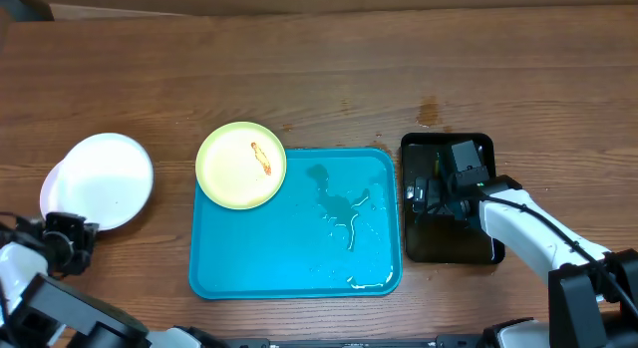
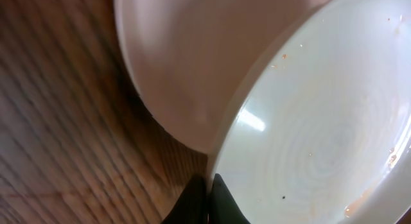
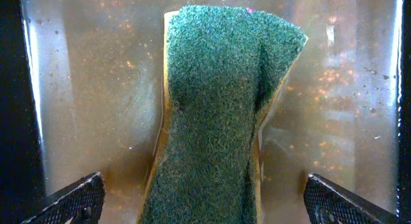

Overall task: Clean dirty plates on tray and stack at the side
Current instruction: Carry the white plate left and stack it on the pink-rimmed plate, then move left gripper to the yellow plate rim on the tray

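While the right jaws are hanging wide apart astride the sponge (image 3: 218, 108), the left jaws are sitting at the white plates (image 1: 105, 178), and I cannot tell whether they are clamping; the yellow-green plate (image 1: 241, 165) is lying on the tray (image 1: 249, 258) between both jaws.

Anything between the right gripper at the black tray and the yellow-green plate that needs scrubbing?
Nothing visible. From the right gripper, open over the black tray, to the yellow-green plate there is only the blue tray and its wet floor.
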`<state>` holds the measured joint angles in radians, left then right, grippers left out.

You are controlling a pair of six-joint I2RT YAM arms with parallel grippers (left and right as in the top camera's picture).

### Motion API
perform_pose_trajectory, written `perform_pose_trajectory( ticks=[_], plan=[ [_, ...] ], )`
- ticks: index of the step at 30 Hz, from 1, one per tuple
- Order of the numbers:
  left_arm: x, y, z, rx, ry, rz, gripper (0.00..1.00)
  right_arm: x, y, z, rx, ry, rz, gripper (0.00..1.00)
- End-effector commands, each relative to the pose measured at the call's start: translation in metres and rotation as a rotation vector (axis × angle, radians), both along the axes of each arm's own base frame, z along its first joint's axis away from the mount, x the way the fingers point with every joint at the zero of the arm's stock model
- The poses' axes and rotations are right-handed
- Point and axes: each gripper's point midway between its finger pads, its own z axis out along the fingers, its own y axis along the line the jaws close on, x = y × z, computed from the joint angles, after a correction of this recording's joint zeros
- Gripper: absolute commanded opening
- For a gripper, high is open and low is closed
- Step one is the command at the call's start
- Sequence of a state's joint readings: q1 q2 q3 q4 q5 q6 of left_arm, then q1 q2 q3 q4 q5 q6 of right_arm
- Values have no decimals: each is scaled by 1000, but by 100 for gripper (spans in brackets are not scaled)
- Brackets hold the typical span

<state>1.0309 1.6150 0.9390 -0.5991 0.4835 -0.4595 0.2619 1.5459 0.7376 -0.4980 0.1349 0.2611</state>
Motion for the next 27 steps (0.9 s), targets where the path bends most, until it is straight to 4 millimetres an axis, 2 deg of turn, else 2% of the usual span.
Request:
perform_pose_trajectory(
  ticks=[1, 8, 11, 12, 13, 15, 16, 19, 21, 23, 24, 25, 27],
  plan=[
    [-1, 15, 5, -10, -51, 57, 4, 0, -2, -1, -7, 1, -4, 100],
    [-4, 44, 11, 59, -79, 143, 4, 0, -2, -1, -7, 1, -4, 100],
    [-17, 52, 4, 97, 2, 179, 5, 0, -2, -1, -7, 1, -4, 100],
    [-21, 54, 2, 107, 23, 189, 8, 0, -2, -1, -7, 1, -4, 100],
    [-21, 54, 2, 109, 24, 190, 28, 0, -2, -2, -7, 2, -4, 100],
    [-17, 55, 4, 111, 3, 184, 85, 0, -2, -2, -7, 2, -4, 100],
    [-13, 54, 7, 104, -25, 172, 97, 0, -2, -2, -7, 2, -4, 100],
    [10, 40, 20, 72, -128, 85, 100, 0, -2, -1, -7, 1, -4, 100],
    [29, 22, 28, 38, -181, 13, 100, 0, -2, -2, -7, 2, -4, 100],
    [48, -3, 36, 16, -216, -83, 96, 0, -2, -1, -7, 1, -4, 100],
    [57, -19, 39, 17, -210, -139, 94, 0, -2, -1, -7, 1, -4, 100],
    [67, -41, 42, 32, -203, -228, 83, 0, -2, -2, -7, 2, -4, 100],
    [76, -73, 40, 50, -160, -350, 74, 0, -2, -2, -7, 2, -4, 100]
  ],
)
